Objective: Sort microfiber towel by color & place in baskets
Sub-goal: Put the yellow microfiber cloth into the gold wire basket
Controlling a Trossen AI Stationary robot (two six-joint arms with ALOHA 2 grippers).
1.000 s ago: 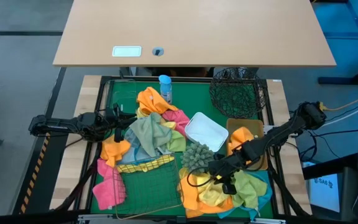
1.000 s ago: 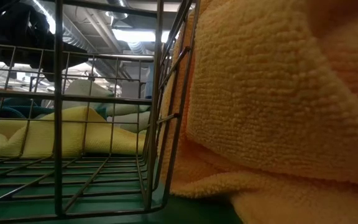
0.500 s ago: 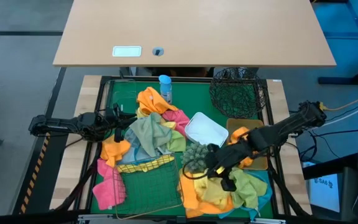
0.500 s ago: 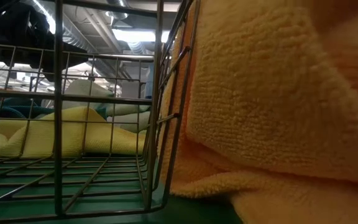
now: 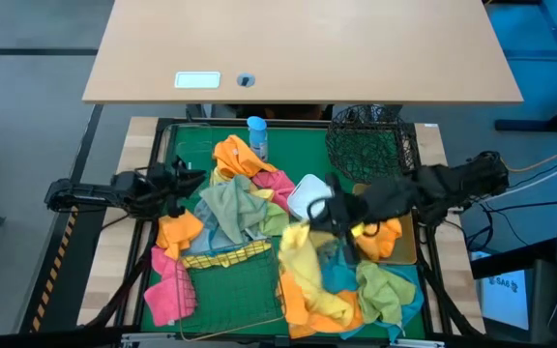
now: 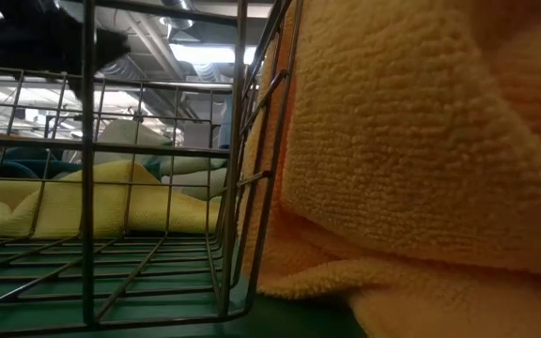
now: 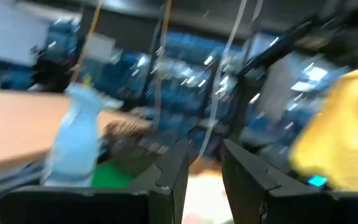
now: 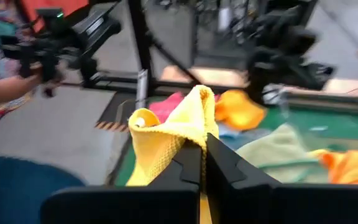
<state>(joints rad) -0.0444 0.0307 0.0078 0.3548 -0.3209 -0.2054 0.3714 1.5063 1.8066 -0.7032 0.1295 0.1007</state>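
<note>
While the right gripper (image 8: 202, 163) is clamped on a yellow towel (image 5: 303, 266), lifting it above the pile near the white tray (image 5: 319, 205), the transfer step is in hand; next it likely needs carrying to the gold wire basket (image 5: 228, 282), where yellow cloth already lies. Farther off, the left gripper (image 5: 184, 179) rises slightly parted over the green mat (image 5: 196, 145), with a tan tabletop (image 5: 298, 43) beyond.

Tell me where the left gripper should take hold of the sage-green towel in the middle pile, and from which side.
Judging by the high view, grip the sage-green towel at its raised, bunched middle fold, coming straight down from above. It lies crumpled on top of the pile, with orange and pink towels tucked round its edges, so a side approach would likely snag those. The left gripper is rising to the left of it.
</note>
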